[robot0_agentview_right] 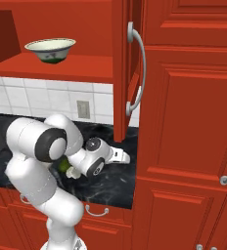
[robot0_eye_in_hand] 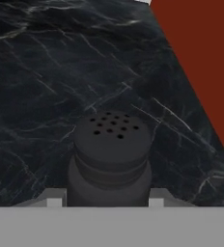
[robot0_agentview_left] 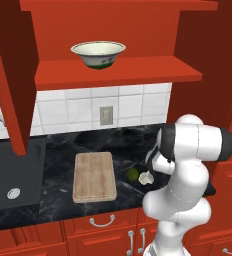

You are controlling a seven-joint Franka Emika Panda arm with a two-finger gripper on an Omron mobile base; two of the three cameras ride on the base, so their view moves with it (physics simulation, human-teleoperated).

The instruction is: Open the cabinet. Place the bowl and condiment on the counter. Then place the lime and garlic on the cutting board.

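The cabinet (robot0_agentview_left: 118, 72) stands open, and the cream-white bowl (robot0_agentview_left: 98, 54) (robot0_agentview_right: 50, 50) with a green pattern sits on its red shelf. In the hand view a dark shaker, the condiment (robot0_eye_in_hand: 111, 149), stands upright between the fingertips of my gripper (robot0_eye_in_hand: 106, 198), just over the counter (robot0_eye_in_hand: 46, 77). The jaws are shut on its body. My gripper (robot0_agentview_right: 126, 157) reaches right along the counter, below the open right door (robot0_agentview_right: 123, 68). The lime (robot0_agentview_left: 133, 174) and the garlic (robot0_agentview_left: 146, 178) lie side by side on the counter, right of the cutting board (robot0_agentview_left: 93, 176).
A dark sink basin (robot0_agentview_left: 8, 175) lies left of the board. A tall red cabinet front (robot0_agentview_right: 184, 122) rises at the counter's right end, close to the hand. The left door (robot0_agentview_left: 8, 75) hangs open over the sink side. A wall outlet (robot0_agentview_left: 106, 115) sits in the white tiles.
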